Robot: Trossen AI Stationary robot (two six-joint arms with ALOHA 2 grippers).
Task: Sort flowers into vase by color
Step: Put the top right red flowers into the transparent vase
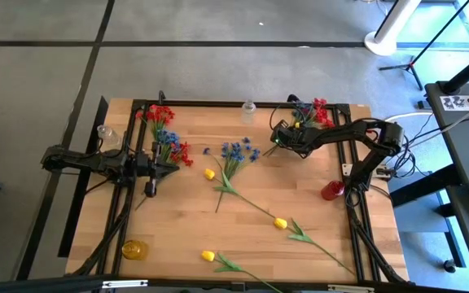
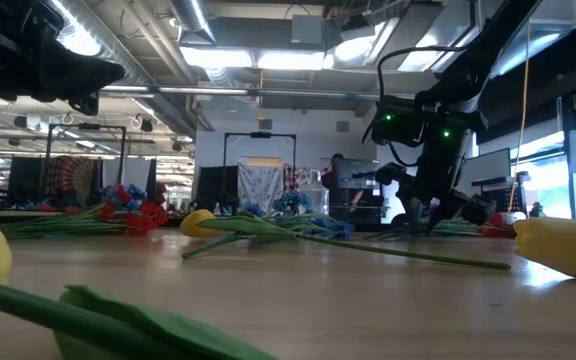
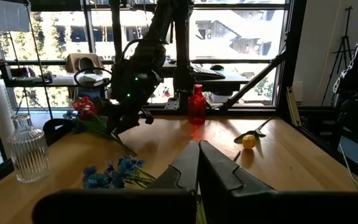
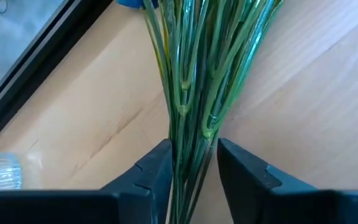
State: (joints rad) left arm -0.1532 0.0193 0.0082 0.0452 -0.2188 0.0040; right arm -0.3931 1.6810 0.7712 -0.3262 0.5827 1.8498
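Right gripper (image 4: 192, 163) straddles your bundle of thin green plastic flower stems (image 4: 207, 68) at the wooden table's (image 1: 243, 236) far edge; fingers not fully clamped, grip unclear. Left gripper (image 3: 197, 163) clenched, empty, nr red/blue blooms (image 1: 169, 142).

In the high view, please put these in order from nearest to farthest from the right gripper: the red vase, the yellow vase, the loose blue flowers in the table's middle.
From the right gripper:
1. Blue flowers, centre, just beside it.
2. Red vase, right edge.
3. Yellow vase, near left corner, farthest.
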